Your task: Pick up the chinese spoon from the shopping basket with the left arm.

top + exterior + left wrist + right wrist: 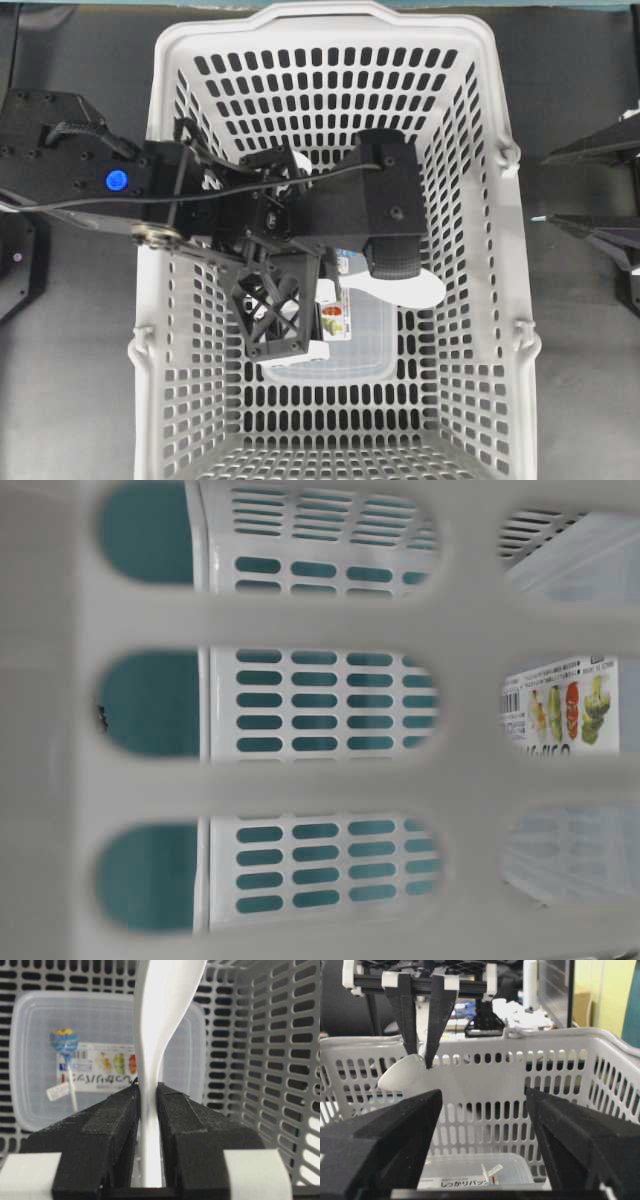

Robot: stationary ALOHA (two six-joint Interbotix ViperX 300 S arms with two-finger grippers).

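My left gripper (148, 1087) is shut on the handle of the glossy white chinese spoon (160, 1020). In the overhead view the left gripper (345, 285) hangs over the middle of the light-grey shopping basket (330, 22), and the spoon's bowl (415, 288) sticks out to the right of it. The right wrist view shows the left gripper (422, 1060) pointing down, with the spoon (400, 1077) lifted to about the height of the basket's rim (560, 1042). My right gripper (482, 1097) is open and empty, outside the basket's right wall (548, 188).
A clear plastic labelled container (370, 340) lies on the basket floor below the spoon. A lollipop (61, 1040) lies on the container's lid (45, 1060). The slotted walls (280, 1060) close in on all sides. The table-level view looks through the basket wall (300, 780) at the container's label (560, 710).
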